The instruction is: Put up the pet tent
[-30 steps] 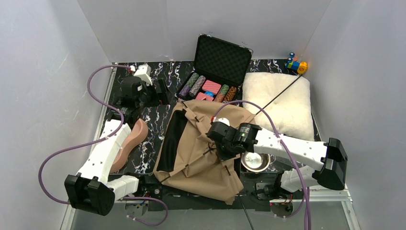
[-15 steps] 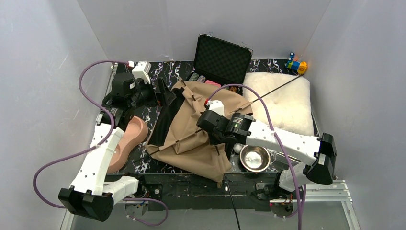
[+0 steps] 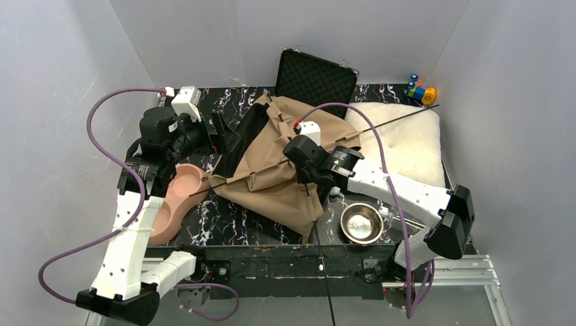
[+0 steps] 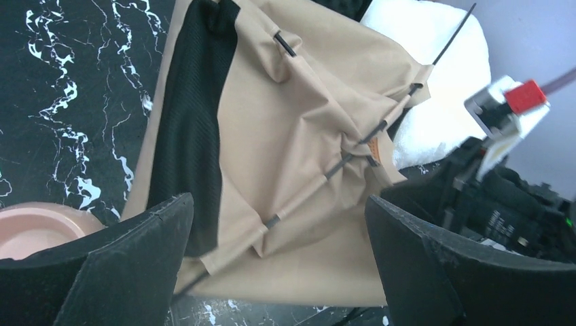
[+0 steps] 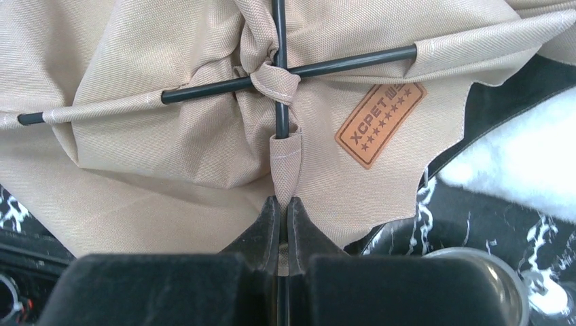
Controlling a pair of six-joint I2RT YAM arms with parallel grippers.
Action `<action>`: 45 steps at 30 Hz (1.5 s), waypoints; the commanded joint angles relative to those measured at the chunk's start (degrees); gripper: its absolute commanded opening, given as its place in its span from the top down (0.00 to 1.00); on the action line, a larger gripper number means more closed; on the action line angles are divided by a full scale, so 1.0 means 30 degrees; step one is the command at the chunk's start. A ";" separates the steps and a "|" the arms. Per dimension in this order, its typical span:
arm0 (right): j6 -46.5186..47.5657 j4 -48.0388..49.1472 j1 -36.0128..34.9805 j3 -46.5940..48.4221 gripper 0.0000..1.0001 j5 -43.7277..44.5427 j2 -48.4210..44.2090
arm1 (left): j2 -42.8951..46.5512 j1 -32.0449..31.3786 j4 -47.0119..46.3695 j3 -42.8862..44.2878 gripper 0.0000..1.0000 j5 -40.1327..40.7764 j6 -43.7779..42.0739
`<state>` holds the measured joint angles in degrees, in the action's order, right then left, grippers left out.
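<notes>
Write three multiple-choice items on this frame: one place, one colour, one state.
1. The metal bowl sits: A far left; B near right; C far centre.
2. The tent has a label that is: A green; B blue; C brown.
3. The right pincer is: A open; B shut on a pole; C shut on the metal bowl.
Key: 1 B, it lies at the near edge, right of the tent. 2 C, the right wrist view shows it brown. 3 B, it pinches the pole at a sleeve.
</notes>
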<state>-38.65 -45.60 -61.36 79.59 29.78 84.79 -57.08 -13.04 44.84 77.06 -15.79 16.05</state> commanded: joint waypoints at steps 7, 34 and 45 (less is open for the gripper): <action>0.2056 0.5472 0.1846 0.3068 0.88 -0.0347 0.3946 | 0.1395 0.0027 0.0523 -0.2488 0.02 -0.0112 -0.0001; -0.7539 0.2546 -0.5047 -0.8471 0.27 -0.9738 -0.4684 | 0.1237 0.0020 -0.5828 -1.0153 0.02 -0.3057 0.1433; -0.9529 0.3627 -0.5473 -0.8163 0.99 -0.8155 -0.4945 | 0.1328 0.0037 -0.6138 -1.0475 0.02 -0.3057 0.0349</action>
<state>-62.98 -36.29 -76.90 53.04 0.56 72.40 -54.13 -13.04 27.86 46.39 -23.94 19.03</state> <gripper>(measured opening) 0.038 0.981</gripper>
